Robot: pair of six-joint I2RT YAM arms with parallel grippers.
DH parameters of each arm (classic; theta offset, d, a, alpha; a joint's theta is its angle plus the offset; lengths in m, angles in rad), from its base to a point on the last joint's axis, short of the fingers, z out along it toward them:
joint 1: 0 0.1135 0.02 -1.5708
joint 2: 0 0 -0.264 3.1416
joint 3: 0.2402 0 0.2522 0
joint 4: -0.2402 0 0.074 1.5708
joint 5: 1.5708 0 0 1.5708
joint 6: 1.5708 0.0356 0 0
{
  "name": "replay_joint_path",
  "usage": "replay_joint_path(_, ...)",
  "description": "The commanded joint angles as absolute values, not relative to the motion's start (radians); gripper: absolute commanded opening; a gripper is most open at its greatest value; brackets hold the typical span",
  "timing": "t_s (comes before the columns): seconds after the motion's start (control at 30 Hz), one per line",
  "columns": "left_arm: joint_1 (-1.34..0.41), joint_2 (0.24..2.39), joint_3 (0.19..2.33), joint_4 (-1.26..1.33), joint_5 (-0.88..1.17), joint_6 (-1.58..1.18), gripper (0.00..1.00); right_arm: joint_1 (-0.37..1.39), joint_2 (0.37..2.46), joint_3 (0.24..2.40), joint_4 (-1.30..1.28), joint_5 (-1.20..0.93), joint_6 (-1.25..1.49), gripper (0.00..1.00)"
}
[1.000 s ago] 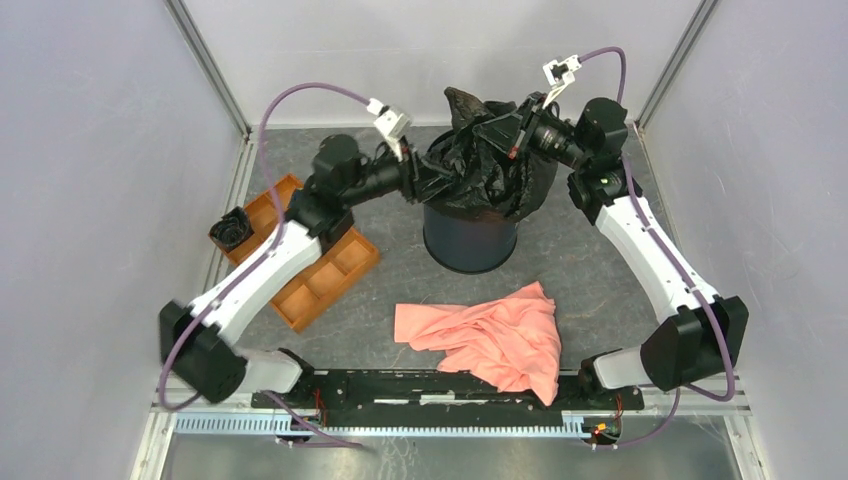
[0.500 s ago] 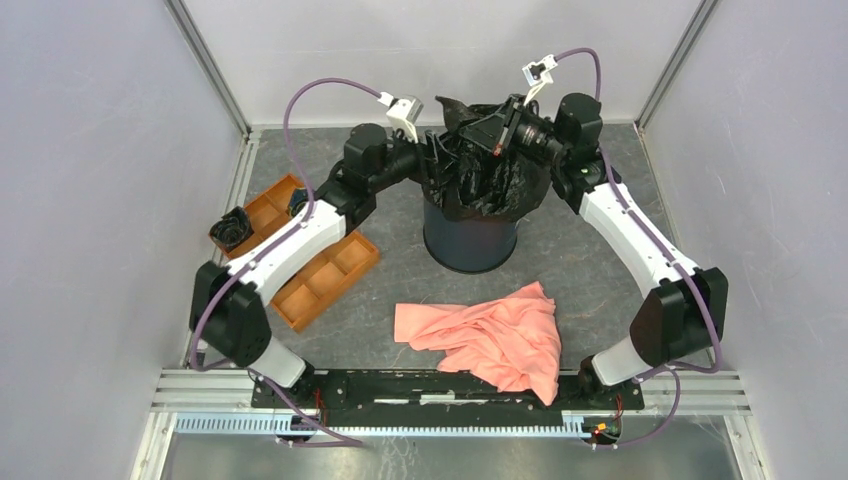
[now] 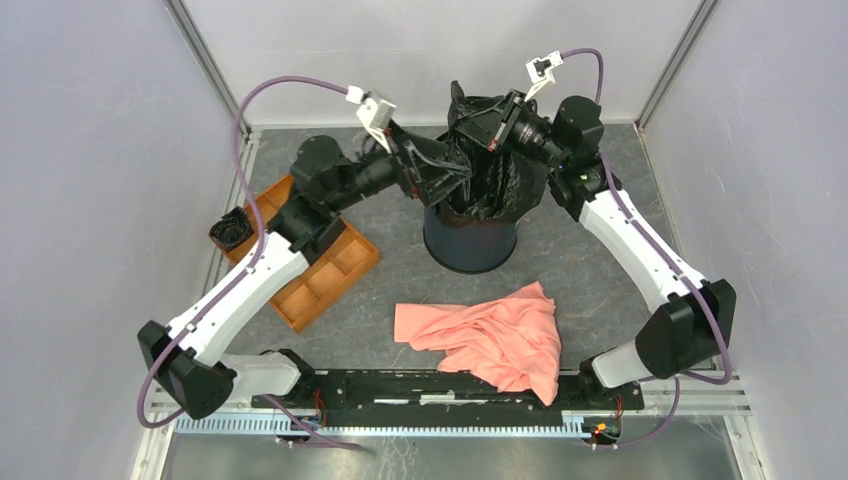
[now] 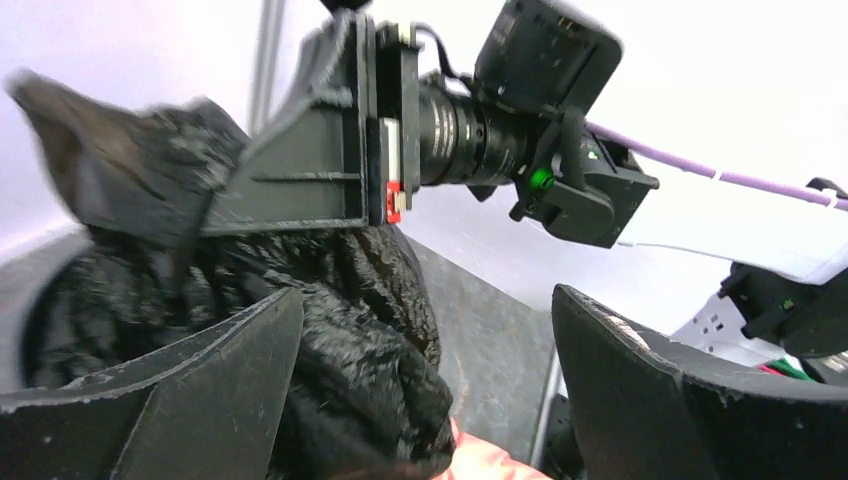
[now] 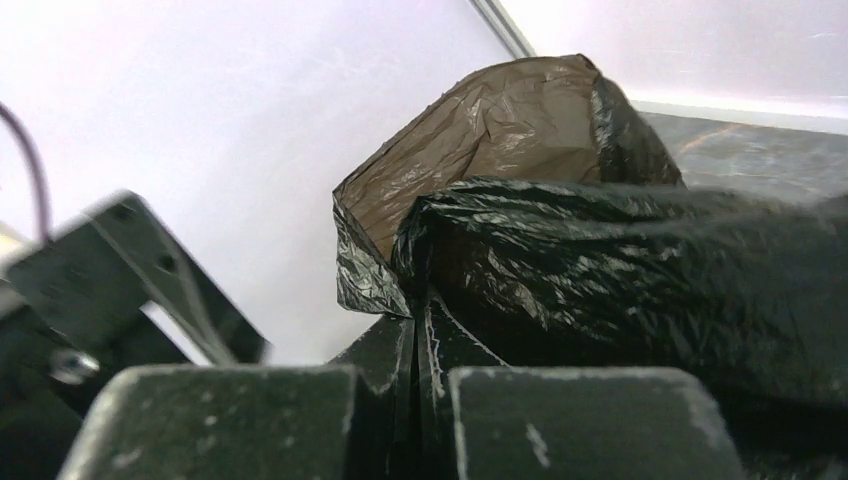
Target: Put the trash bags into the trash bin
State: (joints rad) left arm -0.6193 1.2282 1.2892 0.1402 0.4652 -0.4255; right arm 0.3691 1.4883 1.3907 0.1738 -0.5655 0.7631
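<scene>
While your left arm swung outward, left gripper spread wide and empty beside the trash bags, your right gripper stays pinched on their film, leaving them heaped over the trash bin mouth, not pushed down.

A tall, dark navy-blue trash bin, round and slightly tapered, stands upright toward the far edge of the table, about midway between its left and right edges. Glossy black trash bags of thin, wrinkled film are bunched over its open mouth, hiding the rim and hanging a little down the outside. One crumpled peak rises above the heap, brownish where light passes through. The right tool pinches a fold of this film.
</scene>
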Motion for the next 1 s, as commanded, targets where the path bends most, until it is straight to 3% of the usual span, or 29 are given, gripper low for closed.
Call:
replay_joint_path(0.0, -0.687, 1.289, 1.296, 0.147, 0.382, -0.440, 1.00, 0.394, 1.408, 1.325, 0.371, -0.472, 1.027, 0.01)
replay_joint_path(0.27, -0.699, 1.322, 1.198, 0.329, 0.364, -0.474, 1.00, 0.398, 1.408, 1.219, 0.580, -0.432, 1.325, 0.04)
replay_joint_path(0.63, -0.755, 1.461, 1.293, 0.289, 0.226, -0.432, 1.00, 0.420, 1.368, 1.182, 0.509, -0.333, 1.337, 0.05)
replay_joint_path(0.8, -0.778, 1.478, 1.296, 0.335, 0.113, -0.414, 0.90, 0.444, 1.352, 1.167, 0.500, -0.269, 1.345, 0.05)
replay_joint_path(0.97, -0.782, 1.503, 1.330, 0.354, 0.095, -0.423, 0.61, 0.453, 1.363, 1.174, 0.501, -0.257, 1.339, 0.04)
